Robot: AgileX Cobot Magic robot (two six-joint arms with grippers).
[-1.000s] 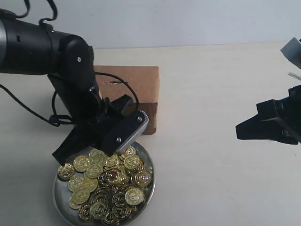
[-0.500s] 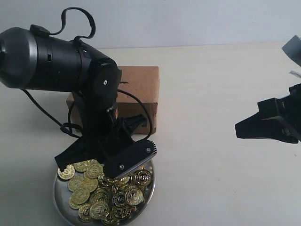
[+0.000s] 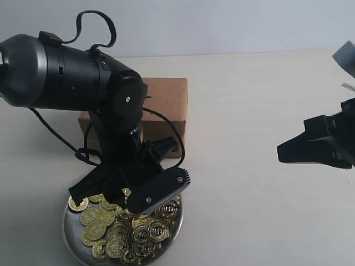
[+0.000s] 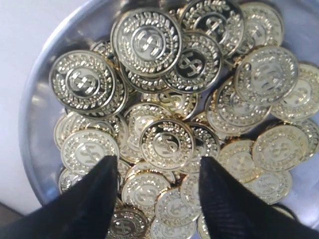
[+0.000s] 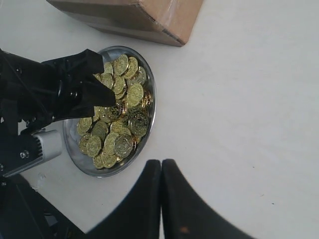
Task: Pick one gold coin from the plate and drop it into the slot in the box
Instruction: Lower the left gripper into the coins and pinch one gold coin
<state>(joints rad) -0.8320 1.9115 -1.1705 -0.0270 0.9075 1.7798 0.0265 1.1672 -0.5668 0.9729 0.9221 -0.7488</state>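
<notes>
Gold coins (image 4: 166, 144), round and embossed, on shiny silver plate (image 4: 37, 109)

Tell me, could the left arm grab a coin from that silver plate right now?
Probably yes. Its jaws stand open right at the coin pile in the plate, with one coin lying between their tips. Nothing covers the coins or blocks the way.

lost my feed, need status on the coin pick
Left tool open, low over the plate, fingers straddling one gold coin, none gripped. Right tool shut, off to the side. Box beyond plate, nothing seen in the way.
</notes>
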